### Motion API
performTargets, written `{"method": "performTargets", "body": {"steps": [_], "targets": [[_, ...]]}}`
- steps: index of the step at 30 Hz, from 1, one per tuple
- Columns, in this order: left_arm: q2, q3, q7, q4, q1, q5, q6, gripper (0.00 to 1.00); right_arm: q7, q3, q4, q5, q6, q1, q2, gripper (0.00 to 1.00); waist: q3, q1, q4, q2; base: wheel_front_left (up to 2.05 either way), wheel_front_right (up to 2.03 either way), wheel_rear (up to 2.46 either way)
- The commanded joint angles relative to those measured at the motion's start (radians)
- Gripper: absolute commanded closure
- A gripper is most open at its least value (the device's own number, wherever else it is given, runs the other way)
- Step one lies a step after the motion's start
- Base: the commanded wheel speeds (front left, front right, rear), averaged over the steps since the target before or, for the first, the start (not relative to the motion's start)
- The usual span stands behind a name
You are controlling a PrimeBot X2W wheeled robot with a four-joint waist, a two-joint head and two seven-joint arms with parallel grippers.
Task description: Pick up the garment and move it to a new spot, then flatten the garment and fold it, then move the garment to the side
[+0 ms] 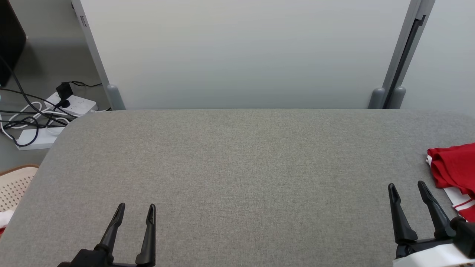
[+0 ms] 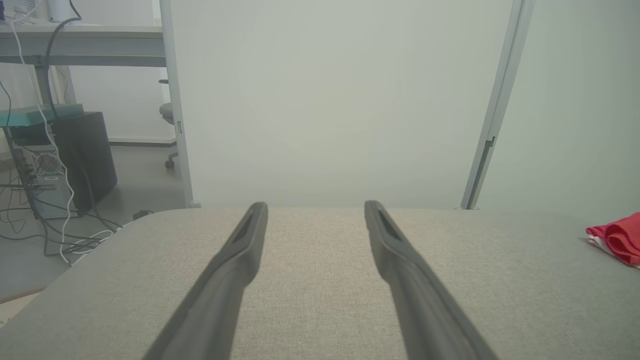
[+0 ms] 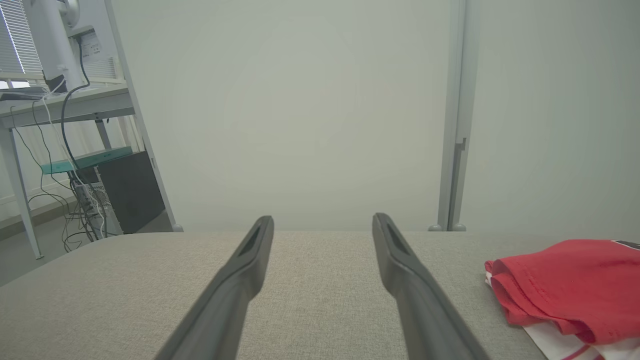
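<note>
Jaws spread wide on both sides, nothing gripped

Jaws of the left gripper [image 1: 136, 206] and right gripper [image 1: 406, 184] are seen well apart and empty; both are held low over the grey table [image 1: 237, 159]; the red-and-white garment [image 1: 454, 168] is left folded at the table's right edge, just beside the right gripper, untouched.
</note>
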Motion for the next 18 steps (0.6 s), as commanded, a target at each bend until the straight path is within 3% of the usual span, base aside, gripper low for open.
{"method": "performTargets", "body": {"steps": [1,3,4,11,15,18], "targets": [[0.003,0.035,-0.010,-0.023,-0.042,0.012,-0.007,0.00,-0.010,0.018,-0.034,-0.014,0.001,-0.018,-0.012,0.00,0.000,0.0000,0.001,0.0000,0.00,0.00,0.00],[0.002,0.038,-0.010,-0.020,-0.043,0.023,-0.004,0.00,-0.010,0.018,-0.035,-0.014,0.001,-0.016,-0.013,0.00,0.000,0.0000,0.002,0.0000,0.00,0.00,0.00],[0.000,0.004,0.000,0.004,0.000,0.018,-0.004,1.00,0.000,0.000,-0.001,0.000,0.000,0.000,0.000,1.00,0.000,0.0000,0.002,0.0000,0.00,0.00,0.00],[-0.009,0.005,0.014,0.068,0.013,-0.015,-0.006,1.00,0.013,0.003,0.053,0.032,0.000,0.022,0.026,1.00,0.001,0.0002,0.001,0.0000,0.00,0.00,0.00],[-0.009,0.011,0.026,0.070,0.005,-0.062,-0.009,1.00,0.025,-0.003,0.054,0.075,0.000,0.017,0.029,1.00,0.003,0.0023,0.000,0.0000,0.00,0.00,0.00],[-0.009,0.014,0.035,0.073,-0.001,-0.096,-0.011,1.00,0.034,-0.006,0.056,0.106,0.000,0.013,0.030,1.00,0.006,0.0006,-0.001,0.0000,0.00,0.00,0.00]]}}
